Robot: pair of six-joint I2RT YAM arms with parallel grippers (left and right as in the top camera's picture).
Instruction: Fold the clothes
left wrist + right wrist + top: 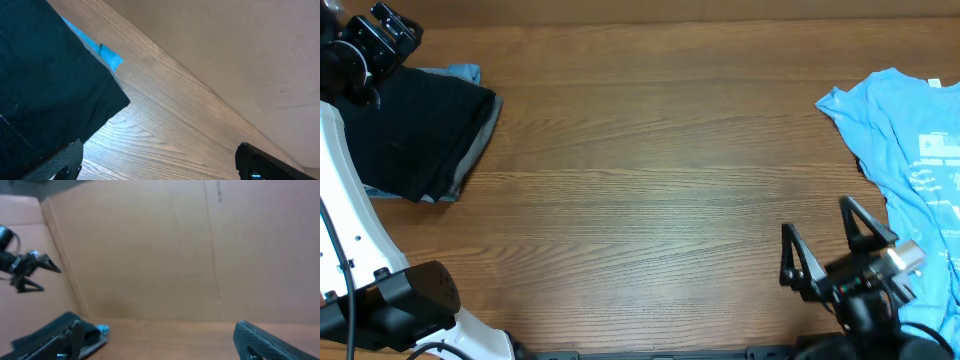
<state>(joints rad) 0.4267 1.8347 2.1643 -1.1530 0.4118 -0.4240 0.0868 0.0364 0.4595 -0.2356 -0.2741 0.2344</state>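
Right gripper is hanging wide open and empty just beside the T-shirt, left gripper equally wide by the black shirt well apart from it, and pinching only one loose layer is risking bunched cloth.

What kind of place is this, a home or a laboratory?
Probably a robot test station, not a home: a wooden table backed by plain cardboard walls, a left arm and right arm, and a black shirt and light blue T-shirt laid out.

It looks like a robotics lab test cell: a wood-grain table backed by plain brown board walls, with two robot arms at its edge.
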